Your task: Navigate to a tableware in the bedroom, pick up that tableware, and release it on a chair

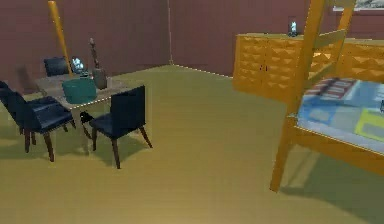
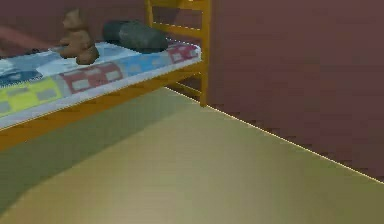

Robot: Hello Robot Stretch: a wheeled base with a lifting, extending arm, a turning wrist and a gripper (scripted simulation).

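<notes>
Searching for tableware: small objects (image 1: pixel 99 76) are seen on the surface (image 1: pixel 118 89), upper left, ringed by dark chairs (image 1: pixel 122 116); a slow approach between them is advised. The pincer's state cannot be told.

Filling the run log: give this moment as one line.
forward view: table, chairs, dresser, bunk bed | arm side view: teddy bear, pillow on bed

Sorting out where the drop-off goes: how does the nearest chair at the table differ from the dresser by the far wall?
The chair is dark blue with thin dark legs; the dresser is orange, a solid block with a pair of doors. The chair stands beside the table; the dresser backs against the wall. Both stand upright on the floor.
</notes>
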